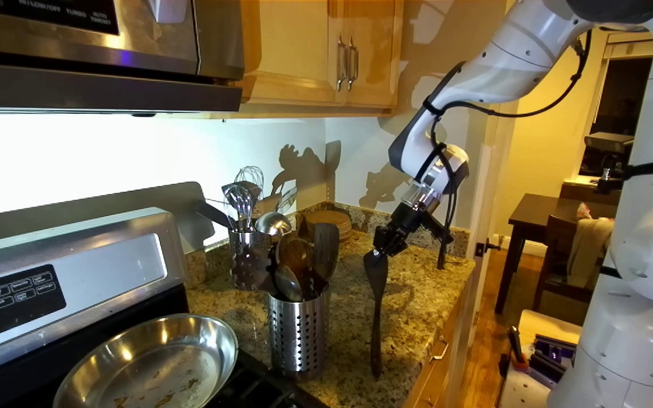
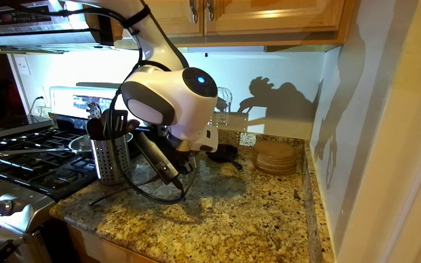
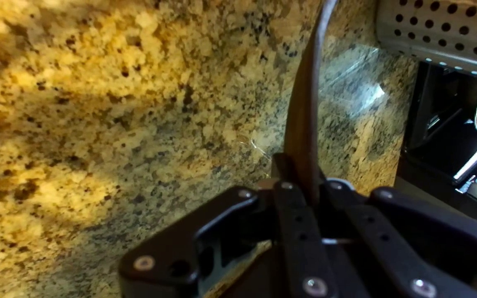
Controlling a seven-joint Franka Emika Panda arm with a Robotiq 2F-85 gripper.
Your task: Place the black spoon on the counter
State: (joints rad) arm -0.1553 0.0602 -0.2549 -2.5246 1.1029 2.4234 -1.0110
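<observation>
Where the tool [image 3: 308, 180] grips, the slim spoon [image 1: 377, 293] broadens.

- spoon [image 1: 378, 309]: long, slim, dark; gripped at head end
- handle stretches out over counter [image 2: 232, 219]; tip contact unclear
- spoon edge-on in wrist view
- counter: glossy speckled brown-tan granite

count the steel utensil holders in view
2: a perforated holder on the counter beside the stove, and another holder behind it, nearer the wall. More could be hidden.
</observation>
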